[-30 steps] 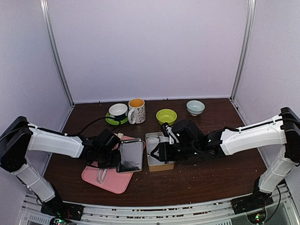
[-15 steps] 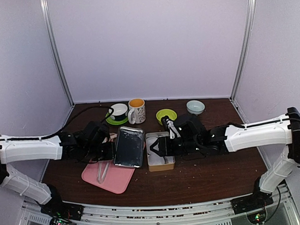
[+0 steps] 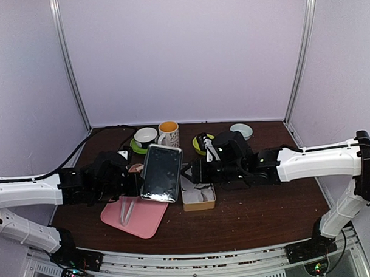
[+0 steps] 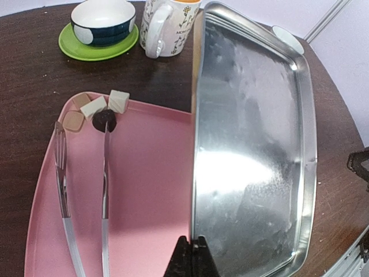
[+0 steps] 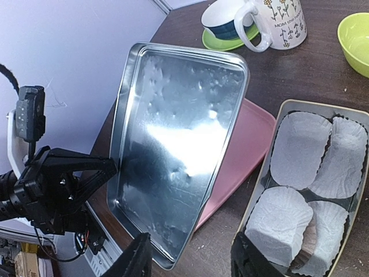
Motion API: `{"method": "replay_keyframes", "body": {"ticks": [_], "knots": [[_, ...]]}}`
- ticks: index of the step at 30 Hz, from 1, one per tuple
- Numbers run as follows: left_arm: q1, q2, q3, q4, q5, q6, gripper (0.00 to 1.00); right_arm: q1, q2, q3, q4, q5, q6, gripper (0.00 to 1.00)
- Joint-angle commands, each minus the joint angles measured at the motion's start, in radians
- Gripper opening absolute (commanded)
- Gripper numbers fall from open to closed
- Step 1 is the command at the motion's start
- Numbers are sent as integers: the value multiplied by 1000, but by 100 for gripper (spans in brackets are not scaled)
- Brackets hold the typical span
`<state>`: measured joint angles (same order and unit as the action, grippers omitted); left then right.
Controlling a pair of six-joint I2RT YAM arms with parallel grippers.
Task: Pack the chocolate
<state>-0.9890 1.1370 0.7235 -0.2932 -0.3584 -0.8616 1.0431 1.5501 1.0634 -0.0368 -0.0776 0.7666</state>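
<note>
Several chocolate (image 4: pixel 94 108) lumps, whitish, tan and dark, lie at the far corner of the pink tray (image 4: pixel 144 190), beside the tips of the tongs (image 4: pixel 63 190). My left gripper (image 4: pixel 193 254) is shut on the rim of the shiny metal tin lid (image 4: pixel 253 150), holding it tilted up above the tray (image 3: pixel 142 222). In the top view the lid (image 3: pixel 162 173) stands between both grippers. My right gripper (image 5: pixel 193 257) is open and holds nothing, hovering between the lid (image 5: pixel 173 138) and the tin base (image 5: pixel 262 173), which holds white paper cups (image 5: pixel 300 150).
At the back of the table stand a flower-printed mug (image 3: pixel 168 135), a dark bowl on a green saucer (image 3: pixel 145 137), a green bowl (image 3: pixel 203 141) and a pale bowl (image 3: pixel 241 130). The tin base (image 3: pixel 198 199) sits just right of the tray.
My left arm has stretched out and raised the lid, tilting it more upright and lifting it nearly straight up. The right gripper has risen nearly straight up off the tin base.
</note>
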Motion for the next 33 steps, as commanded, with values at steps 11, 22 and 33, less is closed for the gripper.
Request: {"method": "replay_keyframes", "body": {"ticks": [11,22,33], "knots": [[-32,-17,-45,238,42,110,0,-14,96,85,-5,54,63,36],[-38,-14,-60,290,65,119,0,-22,64,56,-11,126,76,19],[-40,-8,-90,362,96,84,19,-78,-21,-12,-11,159,57,0]]}}
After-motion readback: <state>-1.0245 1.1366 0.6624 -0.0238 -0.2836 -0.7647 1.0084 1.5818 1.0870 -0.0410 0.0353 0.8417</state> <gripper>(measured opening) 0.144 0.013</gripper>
